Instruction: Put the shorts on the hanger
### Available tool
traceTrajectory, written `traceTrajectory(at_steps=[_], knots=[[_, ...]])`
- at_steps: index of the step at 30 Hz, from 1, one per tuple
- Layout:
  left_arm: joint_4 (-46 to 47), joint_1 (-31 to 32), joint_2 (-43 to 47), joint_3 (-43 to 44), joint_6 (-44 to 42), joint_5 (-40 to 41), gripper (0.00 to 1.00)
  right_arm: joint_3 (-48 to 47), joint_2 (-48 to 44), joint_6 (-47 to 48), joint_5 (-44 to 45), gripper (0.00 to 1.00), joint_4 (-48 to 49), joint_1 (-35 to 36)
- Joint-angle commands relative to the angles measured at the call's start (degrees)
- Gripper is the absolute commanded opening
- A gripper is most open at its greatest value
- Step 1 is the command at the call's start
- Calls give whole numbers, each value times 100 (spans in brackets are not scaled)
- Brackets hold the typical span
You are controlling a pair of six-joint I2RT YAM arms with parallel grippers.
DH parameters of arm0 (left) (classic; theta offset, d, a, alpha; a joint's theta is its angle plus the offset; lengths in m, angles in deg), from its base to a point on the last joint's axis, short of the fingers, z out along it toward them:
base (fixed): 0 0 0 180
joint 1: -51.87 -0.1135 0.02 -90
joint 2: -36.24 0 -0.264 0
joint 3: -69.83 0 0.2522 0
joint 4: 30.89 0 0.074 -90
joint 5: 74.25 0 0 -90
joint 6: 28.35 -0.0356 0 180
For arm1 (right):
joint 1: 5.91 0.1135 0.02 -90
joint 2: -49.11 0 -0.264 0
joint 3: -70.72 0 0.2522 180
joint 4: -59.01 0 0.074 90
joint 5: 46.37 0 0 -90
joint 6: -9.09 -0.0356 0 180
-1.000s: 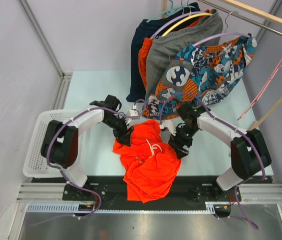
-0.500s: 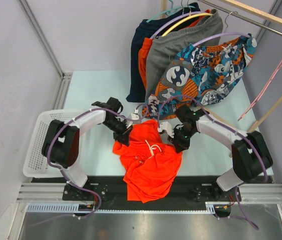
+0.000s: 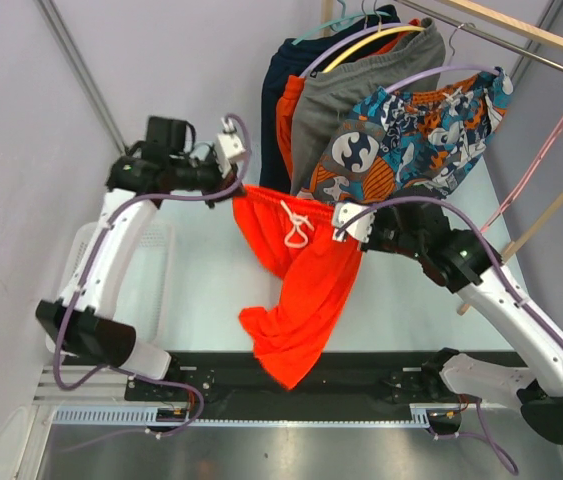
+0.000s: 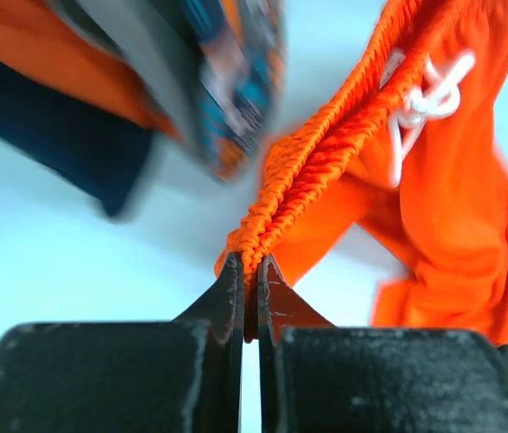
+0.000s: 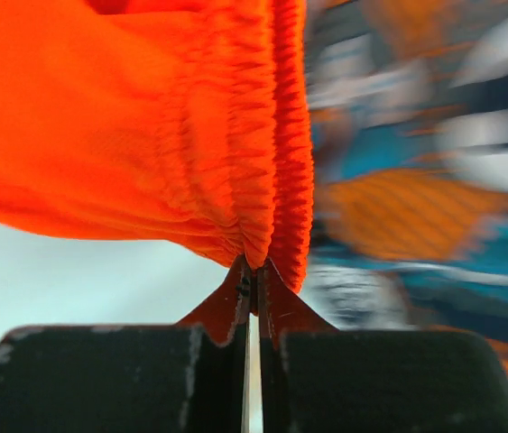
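The shorts [image 3: 306,270] have come up off the worktop [image 3: 191,290] and now hang above its middle. Your left gripper [image 4: 246,271] and right gripper [image 5: 254,271] each pinch one end of the waistband [image 4: 326,153] tight, so you can carry them to the pink hanger [image 3: 536,163] by the right edge.

- Blue, orange and white patterned shorts [image 3: 416,135] hang on a lilac wire hanger [image 3: 431,72], rightmost in the row of garments.
- Plain grey shorts [image 3: 336,100] hang just left of them, overlapping, under a yellow hanger [image 3: 366,45].
- An orange garment [image 3: 289,115] comes next, then a navy garment [image 3: 273,130] at the left end.
- Wooden rail [image 3: 531,30] runs across the top right.
- White slotted plastic basket [image 3: 153,280] sits at the left edge of the pale blue-green table [image 3: 201,270].
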Motion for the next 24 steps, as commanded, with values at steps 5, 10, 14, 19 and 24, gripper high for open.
traceTrajectory(at_steps=[5, 10, 14, 19, 24], knots=[[-441, -32, 217, 3159, 1087, 263, 0, -1759, -145, 1243, 1952, 0, 1660, 750], [-337, 230, 902, 3111, 1238, 69, 0, -2710, -74, 1444, 2146, 0, 1317, 1085], [-20, 495, 1544, 2670, 1448, 360, 0, -3317, -109, 1813, 1804, 0, 835, 1287], [-107, 513, 1405, 3108, 2028, 701, 0, -3775, -39, 2122, 1785, 0, 228, 1516], [-160, 513, 1193, 2636, 2055, 1150, 1, -3662, 294, 2061, 2032, 0, -194, 1490]])
